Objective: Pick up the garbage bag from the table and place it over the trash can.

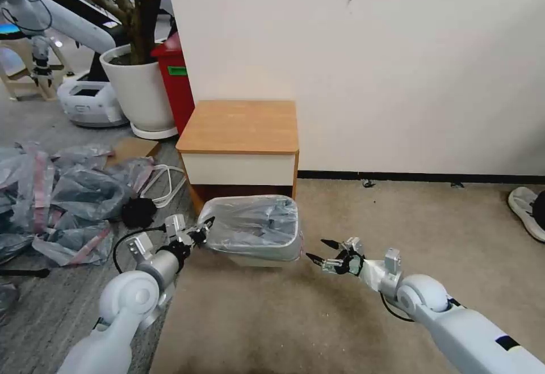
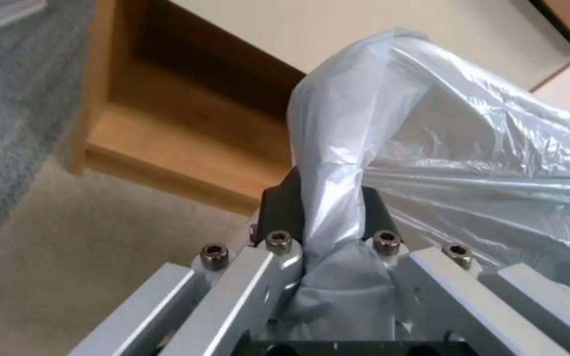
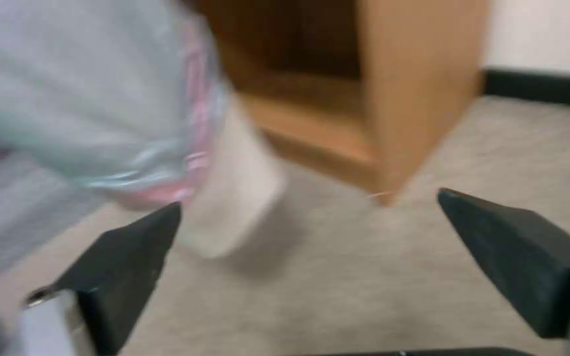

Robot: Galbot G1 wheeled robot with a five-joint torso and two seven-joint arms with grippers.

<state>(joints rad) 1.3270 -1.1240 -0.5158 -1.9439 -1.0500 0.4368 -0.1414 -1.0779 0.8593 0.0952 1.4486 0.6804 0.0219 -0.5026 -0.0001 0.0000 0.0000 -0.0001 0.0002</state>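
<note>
Item, nearly done by our reckoning: garbage bag (image 1: 252, 223) off the nightstand (image 1: 238, 127), draped over the trash can (image 1: 267, 257) below it; our left gripper (image 1: 200, 232) pinches its edge, our right gripper (image 1: 322, 252) spread empty beside.

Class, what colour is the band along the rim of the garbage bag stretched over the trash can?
Pink-red, on the grey translucent garbage bag; the band shows best in the right wrist view, hanging down the trash can.

The left gripper (image 2: 330, 217) pinches a gathered fold of the bag (image 2: 470, 163) between its black fingers (image 2: 278, 207). Beyond the fingertips the film spreads out taut, and past it stands the table (image 2: 166, 133) with its shelf opening.
</note>
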